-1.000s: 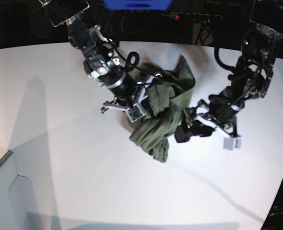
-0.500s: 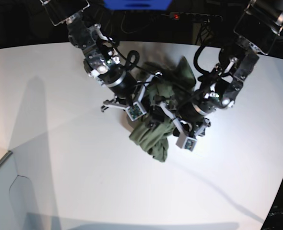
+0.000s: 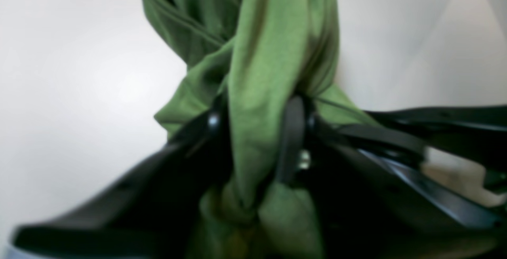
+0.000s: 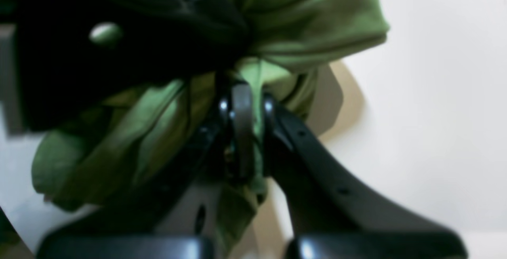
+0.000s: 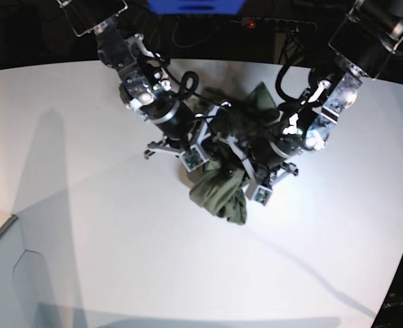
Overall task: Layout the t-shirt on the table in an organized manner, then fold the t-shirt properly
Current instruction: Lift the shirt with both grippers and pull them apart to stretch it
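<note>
The olive-green t-shirt (image 5: pixel 222 195) is a crumpled bundle held between both arms above the middle of the white table (image 5: pixel 119 239). My right gripper (image 5: pixel 214 140) comes in from the left in the base view and is shut on a fold. In the right wrist view its fingers (image 4: pixel 241 132) pinch thin cloth of the t-shirt (image 4: pixel 309 13). My left gripper (image 5: pixel 246 156) meets the bundle from the right. In the left wrist view the left gripper (image 3: pixel 255 126) is closing on a thick twisted rope of the t-shirt (image 3: pixel 273 53). The collar and sleeves are hidden in the folds.
Both arms crowd together over the cloth, their wrists almost touching. A power strip with a red light (image 5: pixel 251 24) lies behind the table's curved far edge. A blue object (image 5: pixel 195 5) sits at the top. Dark floor (image 5: pixel 399 301) lies past the right rim.
My left arm swung in from the right to the bundle and its jaws are closing on the cloth. The hanging part of the shirt drew in slightly. The right arm stayed put.
</note>
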